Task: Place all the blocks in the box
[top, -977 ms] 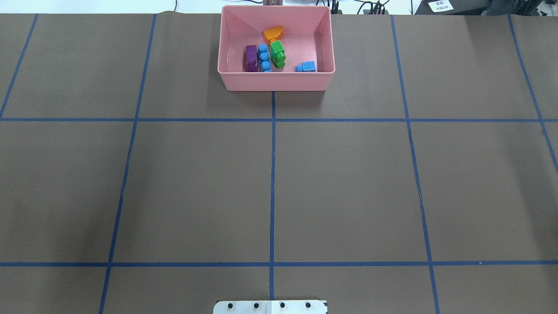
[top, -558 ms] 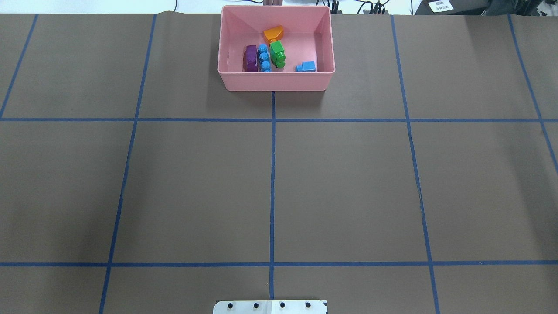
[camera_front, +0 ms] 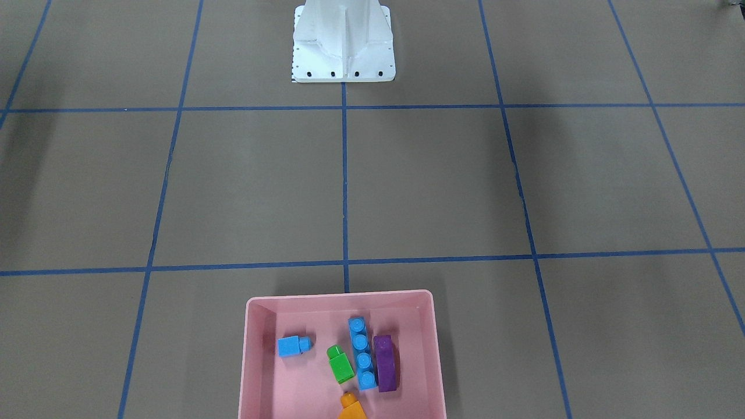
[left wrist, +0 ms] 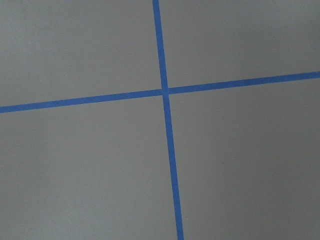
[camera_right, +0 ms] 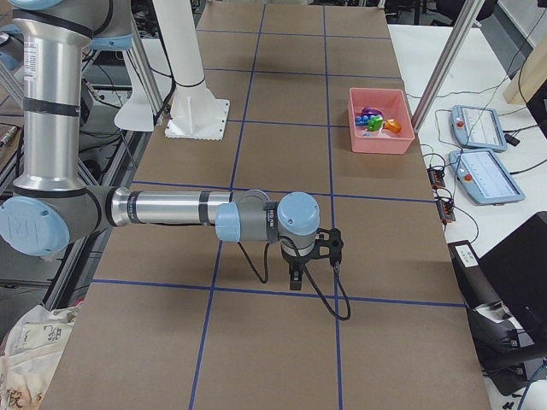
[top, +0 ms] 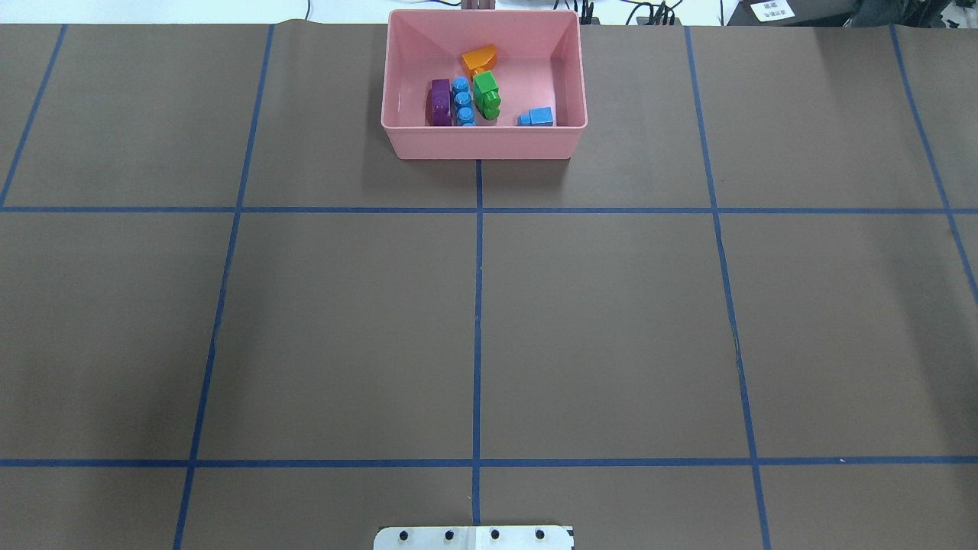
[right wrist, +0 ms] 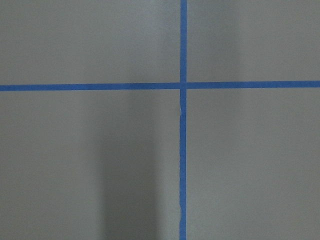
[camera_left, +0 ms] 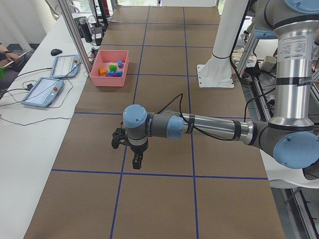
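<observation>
A brown worktop (top: 611, 321) gridded with blue tape lines (top: 477, 305). The left tool (camera_left: 135, 162) and right tool (camera_right: 296, 278) hang above it, both wide open. Well away, the pink box (top: 484, 145) holds the orange block (top: 479, 57), the green block (top: 485, 93), the long blue block (top: 463, 101) seemingly touching the purple block (top: 440, 103), and the small blue block (top: 537, 117) off alone.

Even, diffuse light brightens the matte brown paper-covered table (top: 611, 321); only faint, soft-edged shadows lie on it. The small glossy plastic blocks (top: 485, 92) carry tiny white highlights. Focus is sharp throughout.
</observation>
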